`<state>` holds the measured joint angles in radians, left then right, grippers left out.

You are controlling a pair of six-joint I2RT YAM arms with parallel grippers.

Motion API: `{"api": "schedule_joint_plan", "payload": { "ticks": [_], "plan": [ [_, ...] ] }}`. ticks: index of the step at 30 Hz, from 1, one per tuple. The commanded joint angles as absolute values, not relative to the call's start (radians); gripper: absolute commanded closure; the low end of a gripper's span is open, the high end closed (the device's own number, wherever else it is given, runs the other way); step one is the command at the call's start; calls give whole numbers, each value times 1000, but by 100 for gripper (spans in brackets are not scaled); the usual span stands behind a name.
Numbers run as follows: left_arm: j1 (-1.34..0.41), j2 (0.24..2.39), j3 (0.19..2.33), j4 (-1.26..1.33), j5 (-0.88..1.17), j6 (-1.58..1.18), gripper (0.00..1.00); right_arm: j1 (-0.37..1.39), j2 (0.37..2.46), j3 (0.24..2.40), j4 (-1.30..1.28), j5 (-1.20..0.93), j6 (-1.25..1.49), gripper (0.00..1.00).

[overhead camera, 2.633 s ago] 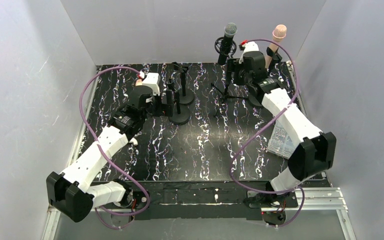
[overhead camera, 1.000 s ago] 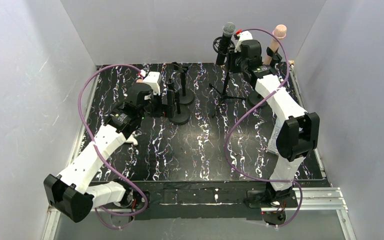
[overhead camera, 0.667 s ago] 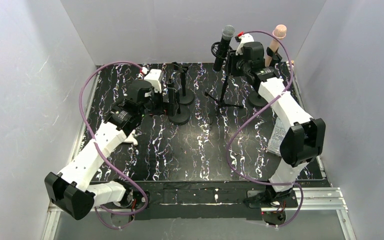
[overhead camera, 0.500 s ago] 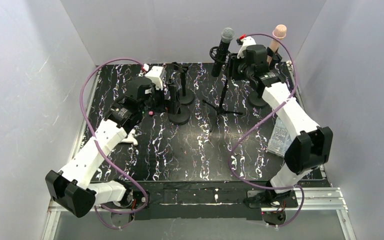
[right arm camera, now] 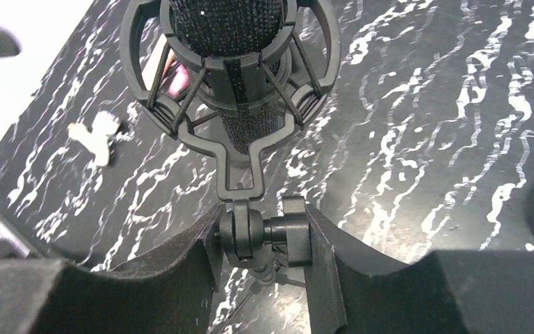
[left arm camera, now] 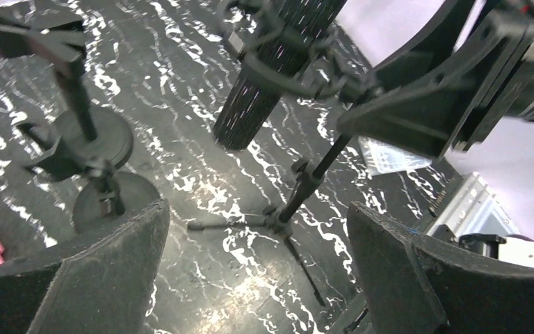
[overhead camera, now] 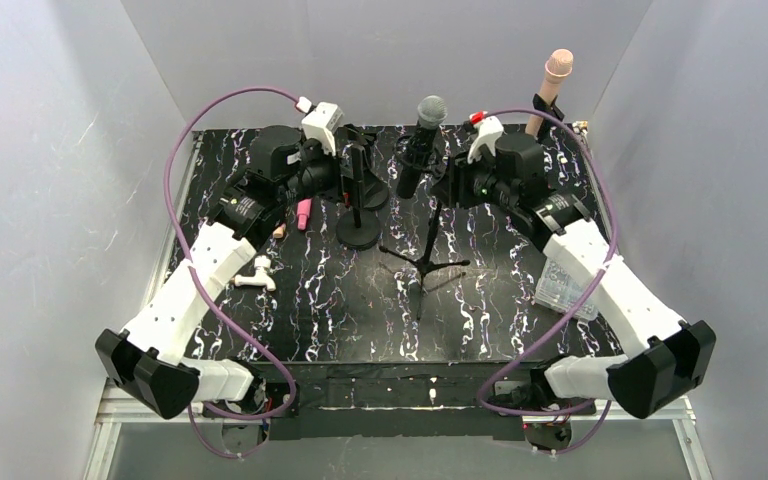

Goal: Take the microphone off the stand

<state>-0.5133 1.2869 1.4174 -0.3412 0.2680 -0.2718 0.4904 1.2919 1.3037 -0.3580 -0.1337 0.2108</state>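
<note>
The black microphone (overhead camera: pixel 418 140) with a grey mesh head sits tilted in a ring shock mount on a thin tripod stand (overhead camera: pixel 427 258) near the table's middle. My right gripper (overhead camera: pixel 457 186) is shut on the stand's pivot joint (right arm camera: pixel 261 233) just under the mount, with the microphone (right arm camera: pixel 229 62) right above the fingers. My left gripper (overhead camera: pixel 348 168) is open and empty, to the left of the microphone and apart from it. In the left wrist view the gripper (left arm camera: pixel 257 278) faces the microphone body (left arm camera: pixel 261 97) and the tripod (left arm camera: pixel 285 216).
Two bare round-base stands (overhead camera: pixel 360 232) stand under my left gripper. A pink microphone (overhead camera: pixel 556 70) stands on a holder at the back right. A small pink object (overhead camera: pixel 303 213) and a white piece (overhead camera: pixel 257 276) lie at the left. A clear packet (overhead camera: pixel 565 280) lies at the right.
My right gripper has carried the tripod stand and microphone from the back right towards the middle. My left gripper has risen away from the round-base stand and turned towards the microphone.
</note>
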Motion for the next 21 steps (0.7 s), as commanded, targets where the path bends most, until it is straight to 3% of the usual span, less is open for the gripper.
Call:
{"api": "schedule_joint_plan", "payload": {
  "ticks": [1,9,21],
  "plan": [
    [-524,1289,1463,-257,411,-226,2,577,1209,1268,-253,-177,206,99],
    [-537,1298,1469,-189,494,-116,4,718,1134,1164,-250,-117,161,99],
    [-579,1317,1438,-184,510,-6,12,773,1090,1097,-277,-90,152,99]
  ]
}}
